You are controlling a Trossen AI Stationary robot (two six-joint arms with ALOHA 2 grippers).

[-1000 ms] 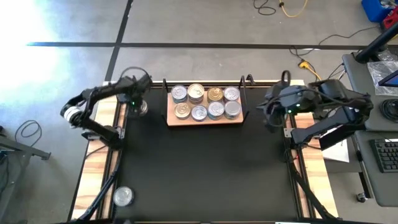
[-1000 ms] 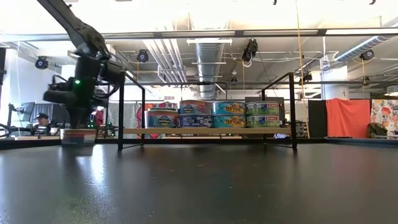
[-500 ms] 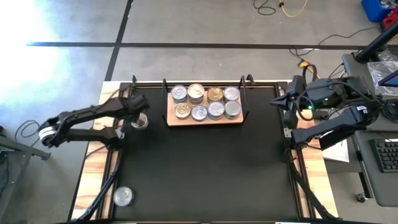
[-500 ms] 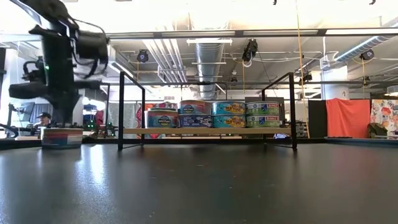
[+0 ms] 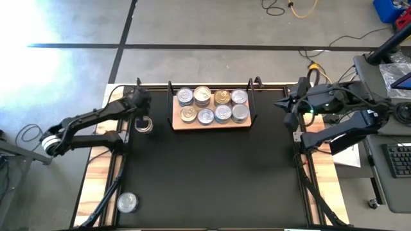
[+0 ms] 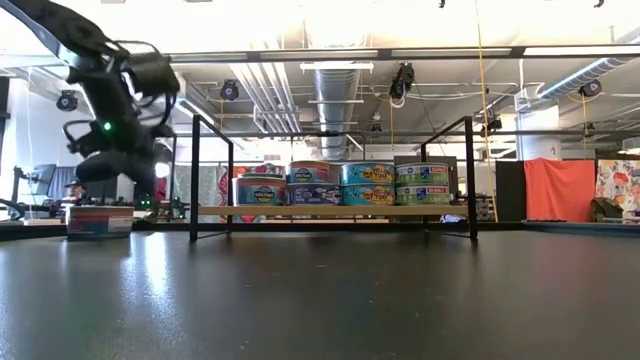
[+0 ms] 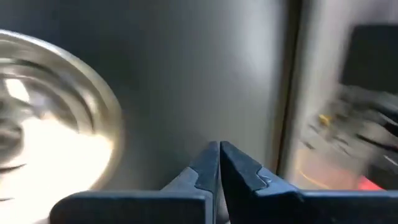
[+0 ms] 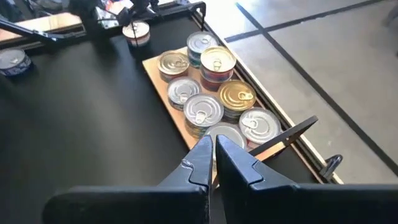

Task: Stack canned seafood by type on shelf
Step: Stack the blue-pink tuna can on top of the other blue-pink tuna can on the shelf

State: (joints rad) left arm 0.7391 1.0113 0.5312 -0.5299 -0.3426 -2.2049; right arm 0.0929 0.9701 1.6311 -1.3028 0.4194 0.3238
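A black counter (image 5: 205, 173) with wooden edges stands on a grey floor. Far left of the shelf (image 5: 212, 122), near the counter's front corner, one tin (image 5: 127, 203) lies alone. Just left of the shelf a second tin (image 5: 143, 125) sits on the counter, with the left gripper (image 5: 142, 106) above it, fingers pressed together and empty. The shelf carries eight stacks of tins (image 5: 212, 106) in two rows, silver lids and two gold. Right of the shelf the right gripper (image 5: 287, 106) hangs closed, holding nothing.

Dark jointed arms, green lights
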